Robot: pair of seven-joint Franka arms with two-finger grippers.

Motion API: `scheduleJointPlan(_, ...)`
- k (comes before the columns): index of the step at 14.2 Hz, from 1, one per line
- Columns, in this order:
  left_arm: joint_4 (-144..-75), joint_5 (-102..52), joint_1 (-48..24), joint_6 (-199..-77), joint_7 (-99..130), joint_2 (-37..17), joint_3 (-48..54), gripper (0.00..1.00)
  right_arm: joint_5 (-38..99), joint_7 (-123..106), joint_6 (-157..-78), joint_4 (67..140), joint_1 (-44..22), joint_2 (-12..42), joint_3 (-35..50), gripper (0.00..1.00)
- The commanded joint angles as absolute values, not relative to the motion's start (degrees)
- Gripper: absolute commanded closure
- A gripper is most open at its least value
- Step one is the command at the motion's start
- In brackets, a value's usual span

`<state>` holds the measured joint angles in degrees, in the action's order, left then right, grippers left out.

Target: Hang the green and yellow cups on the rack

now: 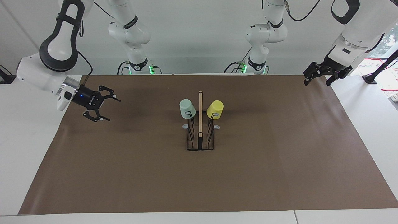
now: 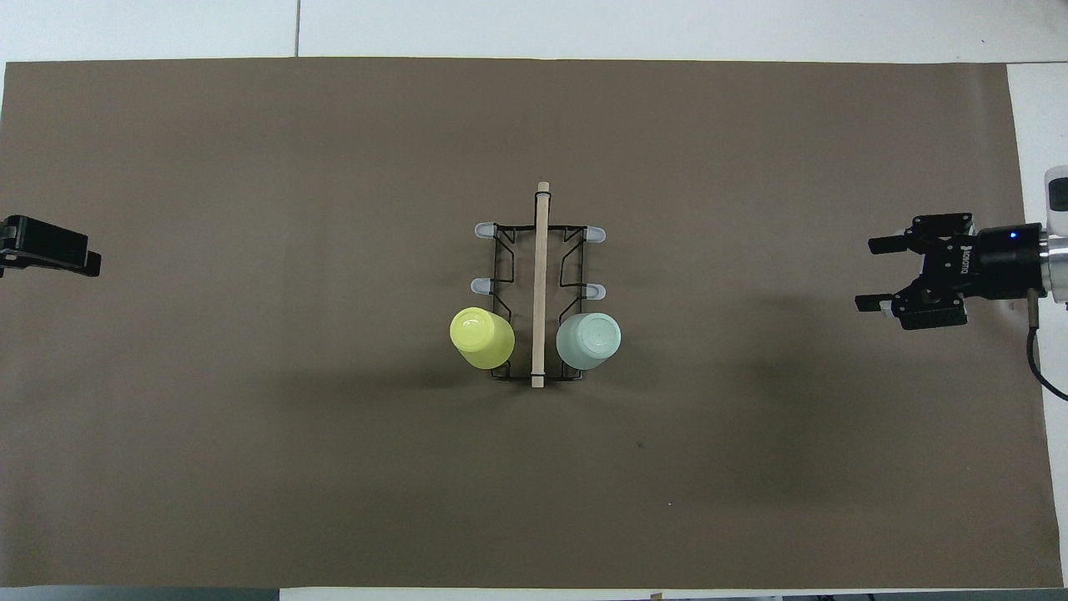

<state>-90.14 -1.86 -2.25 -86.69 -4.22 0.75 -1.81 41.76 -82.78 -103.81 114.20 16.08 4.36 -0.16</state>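
Note:
The black wire rack (image 1: 200,118) (image 2: 542,267) with its wooden centre bar stands mid-table. The mint green cup (image 1: 187,109) (image 2: 588,340) hangs upside down on a prong nearest the robots, on the side toward the right arm's end. The yellow cup (image 1: 215,109) (image 2: 481,337) hangs upside down on the matching prong toward the left arm's end. My right gripper (image 1: 108,108) (image 2: 868,274) is open and empty over the mat's edge at the right arm's end. My left gripper (image 1: 317,82) (image 2: 50,250) is open and empty over the mat's edge at the left arm's end.
A brown mat (image 1: 279,161) (image 2: 250,459) covers most of the white table. Several rack prongs with grey tips (image 2: 486,229) carry nothing.

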Motion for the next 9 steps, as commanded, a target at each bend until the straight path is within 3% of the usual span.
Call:
scheduleJointPlan(1,-91.1,-0.9,-2.4,-87.3,-4.2,1.6,-1.6,0.00,35.9,-76.2,-105.1,109.6,15.3,6.2,0.6,0.00)
scheduleJointPlan(9,-91.1,-0.9,-2.3,-87.1,-4.2,1.6,-1.6,0.00,14.7,-43.7,-92.0,98.9,13.3,1.8,0.6,0.00)
